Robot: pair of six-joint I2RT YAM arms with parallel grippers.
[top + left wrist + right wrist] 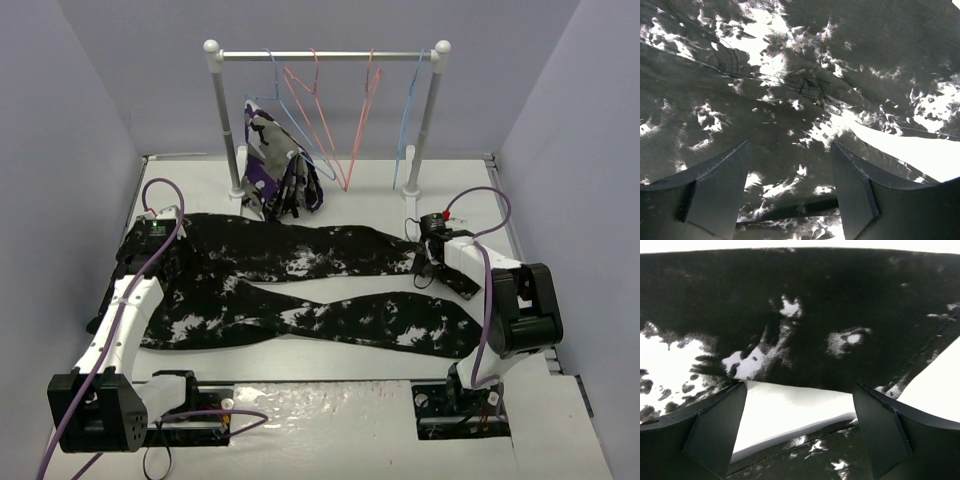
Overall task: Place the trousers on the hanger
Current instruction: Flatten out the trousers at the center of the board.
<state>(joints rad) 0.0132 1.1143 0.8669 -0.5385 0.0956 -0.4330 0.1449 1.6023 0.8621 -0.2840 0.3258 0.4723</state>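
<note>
The trousers (330,255), black with white splotches, lie flat across the table with the waist at the left and both legs running right. My left gripper (160,224) hovers open over the waist end; in the left wrist view the fabric (790,90) fills the frame and nothing lies between the fingers (725,185). My right gripper (424,262) stands open at the end of the far leg, where the cloth (815,305) and a strip of white table show between its fingertips (720,430). A light-blue hanger (408,105) hangs on the rail at the right.
A white rack (325,55) stands at the back with two pink-red hangers (325,125) and another light-blue one (278,95). A purple, white and black garment (275,170) hangs at the rack's left post. Grey walls close in both sides.
</note>
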